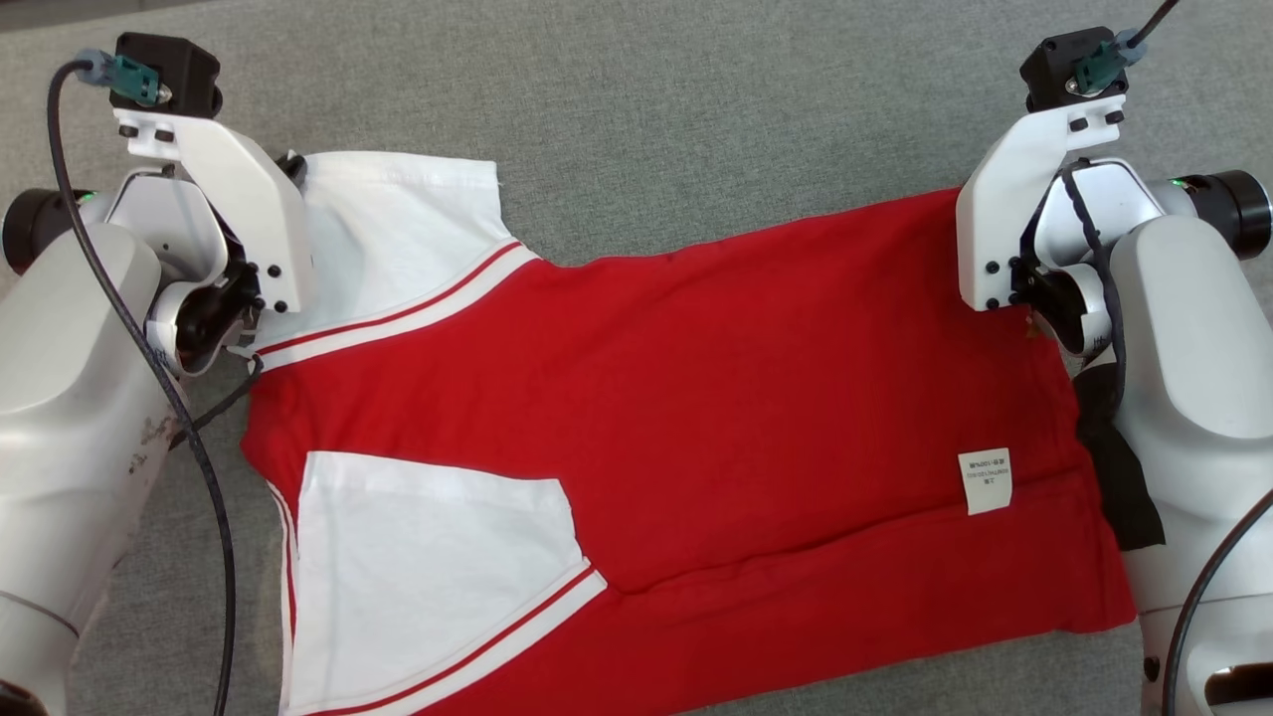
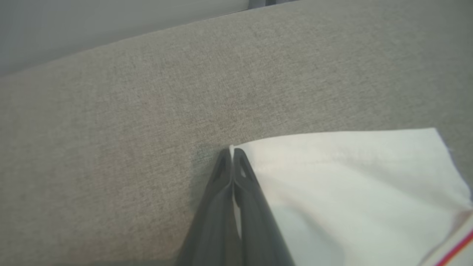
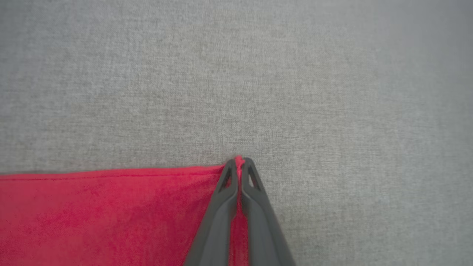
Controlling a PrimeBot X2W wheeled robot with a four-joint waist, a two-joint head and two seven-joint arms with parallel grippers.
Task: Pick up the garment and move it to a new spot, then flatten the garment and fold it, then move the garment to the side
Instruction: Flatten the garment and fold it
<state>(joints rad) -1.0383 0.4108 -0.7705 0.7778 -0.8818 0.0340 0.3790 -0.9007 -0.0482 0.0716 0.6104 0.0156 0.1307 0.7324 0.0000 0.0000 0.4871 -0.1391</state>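
Across grey counter (image 1: 636,89), logged red-and-white garment (image 1: 696,398) lying spread flat. Logged left hand (image 2: 232,152) clamped on garment's white sleeve corner, right hand (image 3: 239,162) clamped on garment's red corner.

Grey woven fabric surface (image 3: 332,92) lies flat ahead of the right claw (image 3: 239,162) and out to its right, plain heathered weave. The same surface, looking more beige, runs ahead and left of the left claw (image 2: 232,152). Far past the left claw's tips the surface ends in a straight edge with a smooth pale grey band (image 2: 92,26) behind it, blurred, wall or floor unclear, plus a small dark bit (image 2: 258,3) at that edge, too small to tell. Black cloth-like piece (image 1: 1119,477) sits back behind the right claw, what it is unclear.
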